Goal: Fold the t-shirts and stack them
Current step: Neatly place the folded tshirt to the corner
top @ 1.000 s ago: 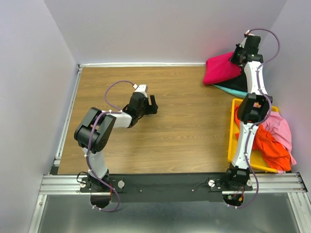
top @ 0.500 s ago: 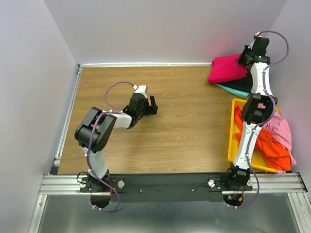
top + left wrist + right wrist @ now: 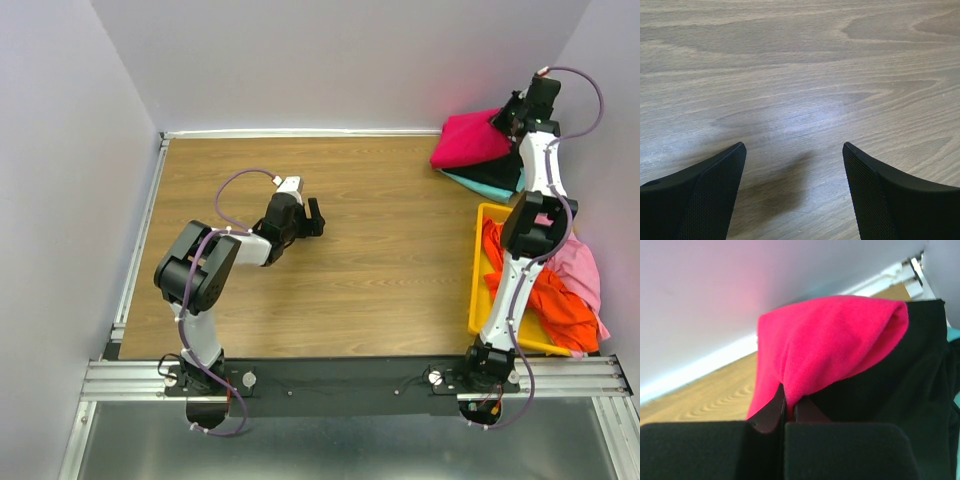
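Note:
The folded crimson-red t-shirt (image 3: 472,140) lies at the far right corner of the table on a black t-shirt (image 3: 497,175) and a teal one (image 3: 472,184). My right gripper (image 3: 512,113) is shut on the red shirt's right edge; in the right wrist view the red cloth (image 3: 830,345) is pinched between the fingers, lifted over the black shirt (image 3: 900,390). An orange t-shirt (image 3: 555,300) and a pink one (image 3: 580,262) lie in the yellow bin (image 3: 478,290). My left gripper (image 3: 316,217) is open and empty over bare wood (image 3: 800,100).
The walls stand close behind and to the right of the shirt stack. The yellow bin sits at the right edge beside my right arm. A metal rail (image 3: 135,250) runs along the table's left side.
My right gripper has moved right, dragging the red shirt with it over the black and teal ones. The left arm has not moved.

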You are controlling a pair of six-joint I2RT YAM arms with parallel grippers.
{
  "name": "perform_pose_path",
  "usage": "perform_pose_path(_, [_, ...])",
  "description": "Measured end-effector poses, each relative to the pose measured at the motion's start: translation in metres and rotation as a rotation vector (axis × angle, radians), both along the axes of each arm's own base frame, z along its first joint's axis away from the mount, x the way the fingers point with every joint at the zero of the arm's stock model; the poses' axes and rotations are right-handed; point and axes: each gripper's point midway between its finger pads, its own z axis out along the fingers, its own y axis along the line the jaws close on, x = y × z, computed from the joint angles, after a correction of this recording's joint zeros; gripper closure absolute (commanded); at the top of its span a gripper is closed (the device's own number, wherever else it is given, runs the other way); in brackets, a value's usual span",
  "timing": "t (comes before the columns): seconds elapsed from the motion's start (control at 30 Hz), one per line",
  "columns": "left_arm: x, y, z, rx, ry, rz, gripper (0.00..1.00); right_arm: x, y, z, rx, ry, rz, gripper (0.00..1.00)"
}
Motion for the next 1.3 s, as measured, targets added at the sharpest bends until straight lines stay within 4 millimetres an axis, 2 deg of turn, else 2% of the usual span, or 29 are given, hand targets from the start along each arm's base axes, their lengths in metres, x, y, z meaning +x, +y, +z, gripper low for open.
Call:
perform_pose_path(0.3, [-0.001,-0.002,0.001,-0.01,-0.004,-0.008,0.14,0.01,0.0,0.046,0.039,-0.135,-0.034,0.99])
perform_pose_path(0.5, [-0.002,-0.004,0.001,-0.017,-0.003,-0.018,0.14,0.011,0.0,0.052,0.037,-0.156,-0.036,0.99])
perform_pose_path(0.63, [-0.003,-0.004,0.0,-0.02,-0.007,-0.021,0.14,0.009,-0.003,0.042,0.027,-0.137,-0.052,1.0])
perform_pose_path(0.83, [-0.003,-0.003,0.0,-0.023,-0.013,-0.021,0.14,0.001,-0.016,0.006,-0.004,-0.061,-0.101,1.0])
perform_pose_path(0.93, [-0.004,-0.003,0.0,-0.024,-0.015,-0.022,0.14,-0.004,-0.027,-0.006,-0.035,-0.031,-0.144,0.99])
perform_pose_path(1.0, [-0.006,-0.002,0.001,-0.024,-0.015,-0.022,0.14,-0.008,-0.035,-0.011,-0.065,-0.013,-0.181,0.88])
perform_pose_path(1.03, [-0.008,-0.001,0.001,-0.024,-0.013,-0.022,0.14,-0.011,-0.041,-0.014,-0.083,-0.001,-0.205,0.75])
perform_pose_path(1.07, [-0.01,0.0,0.001,-0.022,-0.01,-0.022,0.14,-0.013,-0.044,-0.015,-0.099,0.006,-0.219,0.33])
perform_pose_path(1.1, [-0.013,0.001,0.001,-0.019,-0.006,-0.022,0.14,-0.016,-0.051,-0.017,-0.124,0.017,-0.249,0.24])
perform_pose_path(1.17, [-0.016,0.003,0.001,-0.017,-0.002,-0.022,0.14,-0.021,-0.061,-0.017,-0.167,0.03,-0.291,0.12])
perform_pose_path(1.3, [-0.022,0.006,0.005,-0.014,-0.002,-0.025,0.14,-0.038,-0.075,-0.015,-0.22,0.058,-0.368,0.08])
